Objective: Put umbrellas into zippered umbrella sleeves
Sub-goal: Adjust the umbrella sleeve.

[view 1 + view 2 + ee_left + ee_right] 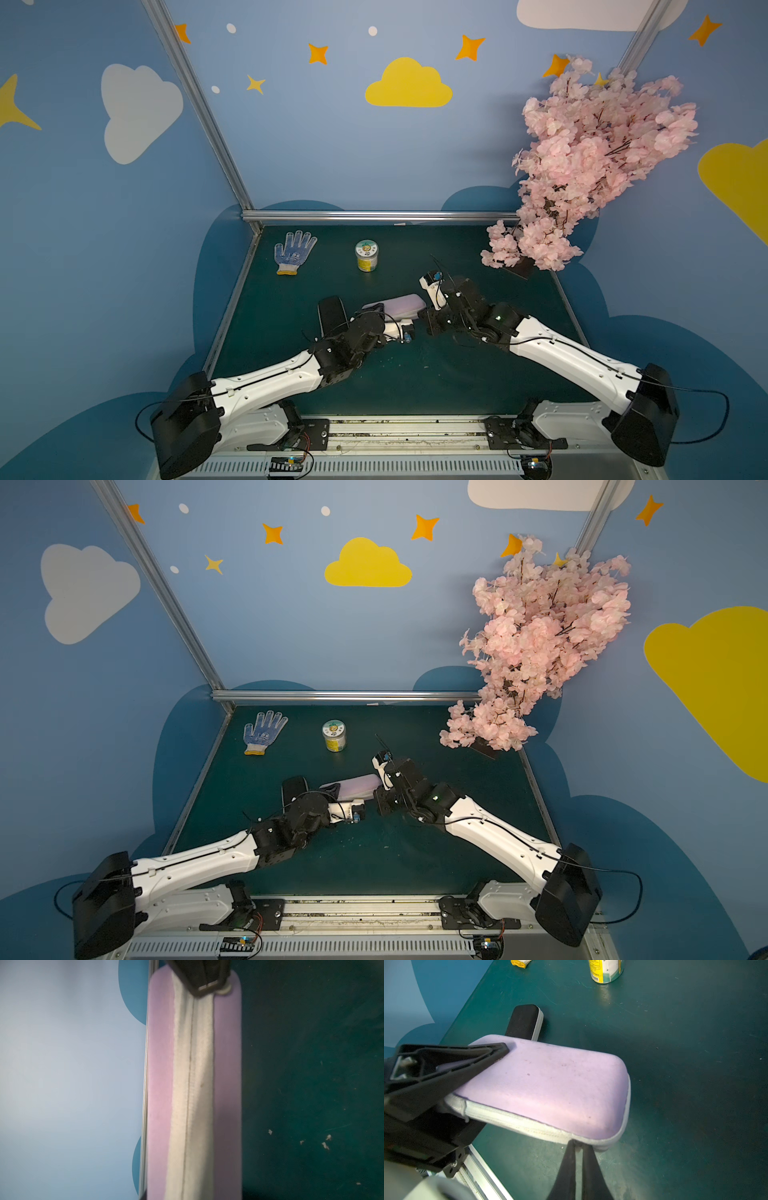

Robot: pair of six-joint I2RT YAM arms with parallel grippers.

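Two sleeves: lilac sleeve [546, 1084], zip closed, held just above the table [675, 1064]; black sleeve [525, 1020] lies beside it.
Handling: we judge it light, padded and yielding; best taken by the ends.
Left gripper [374, 309]: clamps one end.
Right gripper [578, 1144]: fingertips pressed together at the zip corner.

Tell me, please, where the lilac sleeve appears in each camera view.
In both top views: lilac sleeve, mid-table between the two arms' wrists.
Left wrist: lilac sleeve runs through the centre, zip band facing the camera.
Right wrist: lilac sleeve fills the centre, shell up.
Shared landmark: black sleeve beside it, except in left wrist.
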